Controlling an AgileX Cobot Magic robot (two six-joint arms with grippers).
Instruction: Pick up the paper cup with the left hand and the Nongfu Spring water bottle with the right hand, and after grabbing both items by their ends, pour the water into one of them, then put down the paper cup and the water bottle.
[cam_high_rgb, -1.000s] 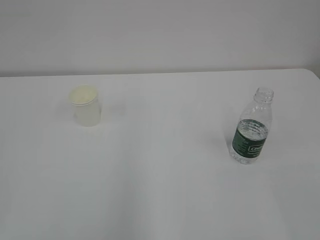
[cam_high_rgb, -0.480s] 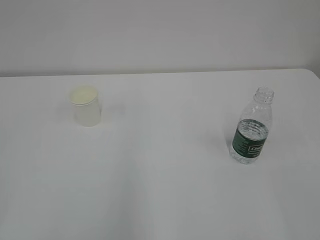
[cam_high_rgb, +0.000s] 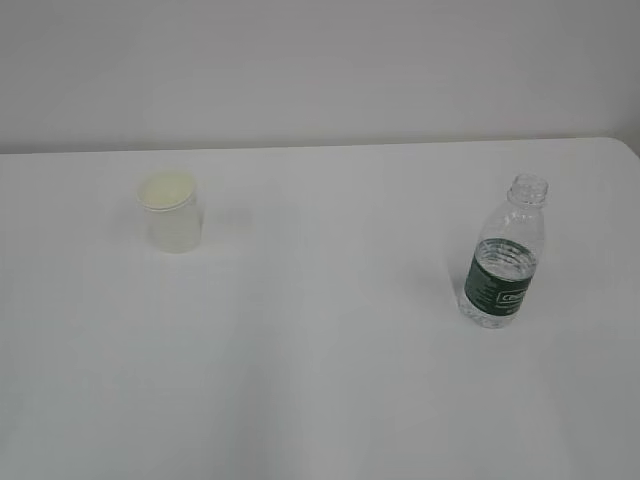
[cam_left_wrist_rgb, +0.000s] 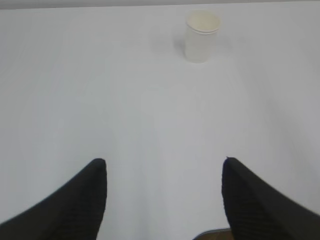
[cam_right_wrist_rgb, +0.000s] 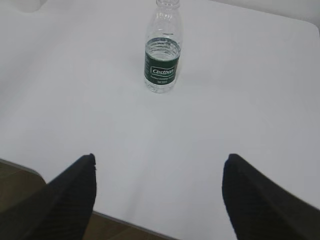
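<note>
White table; both pincers agape, empty.

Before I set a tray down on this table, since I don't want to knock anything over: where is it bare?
The widest bare stretch of the table lies between the paper cup on the left and the water bottle on the right, running forward to the near edge. Nowhere is crowded; only the strip right of the bottle, toward the table's edge, is tight.
</note>
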